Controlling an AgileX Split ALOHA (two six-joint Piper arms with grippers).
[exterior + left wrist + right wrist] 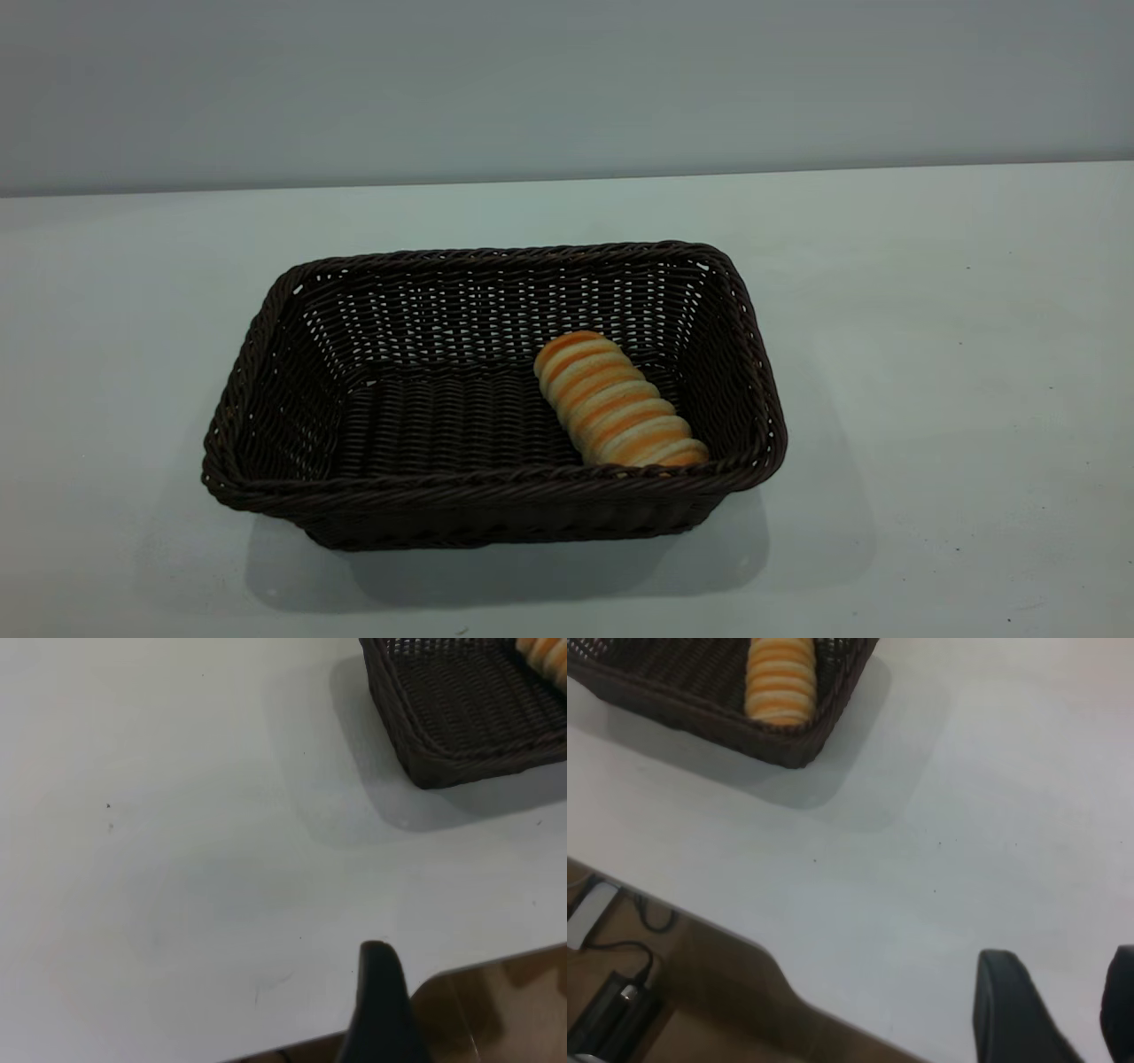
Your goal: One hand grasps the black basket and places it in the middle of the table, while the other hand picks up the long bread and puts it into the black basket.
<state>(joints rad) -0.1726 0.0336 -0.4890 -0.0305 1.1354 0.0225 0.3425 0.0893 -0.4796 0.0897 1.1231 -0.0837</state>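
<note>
The black basket (496, 483) stands upright in the middle of the white table (930, 354). The long bread (616, 403) lies inside it on the woven floor, against the right side wall. Neither gripper shows in the exterior view. In the left wrist view my left gripper (383, 992) hangs over the table's edge, far from the basket's corner (469, 718); only a part of it shows. In the right wrist view my right gripper (1063, 997) is partly open and empty over bare table near its edge, well away from the basket (700, 713) and the bread (780, 678).
The table's edge runs close to both grippers, with brown floor (496, 1010) beyond it. Cables and a small device (611, 1001) lie on the floor past the edge. A grey wall (567, 80) backs the table.
</note>
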